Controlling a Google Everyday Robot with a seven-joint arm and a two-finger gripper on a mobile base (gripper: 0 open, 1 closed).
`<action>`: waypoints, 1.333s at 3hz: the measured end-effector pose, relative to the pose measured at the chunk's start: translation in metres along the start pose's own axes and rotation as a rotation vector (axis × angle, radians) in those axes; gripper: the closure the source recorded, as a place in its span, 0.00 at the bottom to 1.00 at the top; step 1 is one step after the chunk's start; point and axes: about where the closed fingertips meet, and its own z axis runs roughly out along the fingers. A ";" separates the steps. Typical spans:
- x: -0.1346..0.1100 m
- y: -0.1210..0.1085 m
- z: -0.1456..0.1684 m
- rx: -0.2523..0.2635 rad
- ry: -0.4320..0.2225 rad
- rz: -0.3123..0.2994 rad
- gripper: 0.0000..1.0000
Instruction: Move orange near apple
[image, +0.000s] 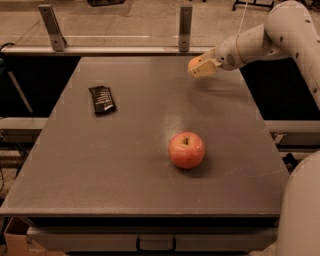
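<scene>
No text, label, brand or number can be read. The dark packet (102, 99) near the tabletop's left edge shows no legible print. The gripper (200, 66), above the far edge towards the right corner, clasps the orange (192, 63).
</scene>
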 end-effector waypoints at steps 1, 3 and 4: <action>0.009 0.031 0.005 -0.057 0.019 0.009 1.00; 0.025 0.157 -0.014 -0.240 0.055 0.012 1.00; 0.045 0.199 -0.026 -0.323 0.105 0.013 1.00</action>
